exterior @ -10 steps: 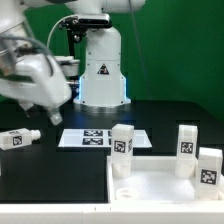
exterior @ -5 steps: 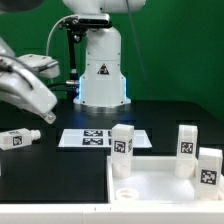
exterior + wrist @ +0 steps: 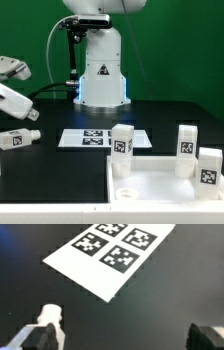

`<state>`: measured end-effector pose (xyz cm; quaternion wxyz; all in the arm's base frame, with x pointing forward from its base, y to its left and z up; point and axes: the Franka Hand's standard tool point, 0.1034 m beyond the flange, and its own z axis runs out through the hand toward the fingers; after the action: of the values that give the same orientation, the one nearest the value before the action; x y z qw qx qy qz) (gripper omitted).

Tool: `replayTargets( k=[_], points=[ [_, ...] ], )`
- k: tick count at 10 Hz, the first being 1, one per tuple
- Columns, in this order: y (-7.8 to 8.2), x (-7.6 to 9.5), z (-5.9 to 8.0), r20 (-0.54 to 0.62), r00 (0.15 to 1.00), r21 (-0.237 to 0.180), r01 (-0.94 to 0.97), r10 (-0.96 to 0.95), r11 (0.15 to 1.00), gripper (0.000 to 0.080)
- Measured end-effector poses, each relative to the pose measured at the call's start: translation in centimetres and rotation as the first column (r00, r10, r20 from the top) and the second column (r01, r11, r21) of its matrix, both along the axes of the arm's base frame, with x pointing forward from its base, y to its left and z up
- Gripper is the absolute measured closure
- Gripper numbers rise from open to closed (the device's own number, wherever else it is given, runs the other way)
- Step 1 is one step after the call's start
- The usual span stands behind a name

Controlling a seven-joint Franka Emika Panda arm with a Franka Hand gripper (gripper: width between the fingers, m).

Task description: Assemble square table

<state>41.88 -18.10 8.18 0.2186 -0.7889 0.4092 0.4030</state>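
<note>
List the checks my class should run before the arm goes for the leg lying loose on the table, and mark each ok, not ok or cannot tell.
1. Gripper open, fingers wide apart: ok.
2. Nothing held between the jaws: ok.
3. Loose leg lies on its side on the table, apart from the square panel: ok.
4. Loose leg centred between the fingers in the wrist view: not ok, it sits by one finger.
5. Three legs stand upright at the panel: ok. Whether they are fully seated: cannot tell.
6. Marker board apart from the loose leg: ok.
</note>
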Motion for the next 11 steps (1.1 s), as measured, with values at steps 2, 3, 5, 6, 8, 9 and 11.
replayTargets(
  k=[2,3,5,6,8,9,11],
  points=[
    [-1.2,-1.7,-1.9,0.009,1.0,0.019,-0.006,0.006,1.0,0.0151],
    [-1.7,-2.6,-3.0,-0.004,1.0,0.022,0.001,-0.001,1.0,0.0151],
    [-2.2,-2.9,-4.0,-0.019,1.0,0.019,0.004,-0.004,1.0,0.0151],
    [-2.2,-2.9,-4.0,-0.02,1.0,0.019,0.004,-0.003,1.0,0.0151],
    [-2.1,-3.0,-4.1,-0.021,1.0,0.019,0.004,-0.004,1.0,0.0151],
    [-2.3,-3.2,-4.1,-0.02,1.0,0.025,0.0,0.001,1.0,0.0151],
    [-3.5,-4.5,-4.1,-0.019,1.0,0.042,0.003,-0.002,0.999,0.0151]
  ],
)
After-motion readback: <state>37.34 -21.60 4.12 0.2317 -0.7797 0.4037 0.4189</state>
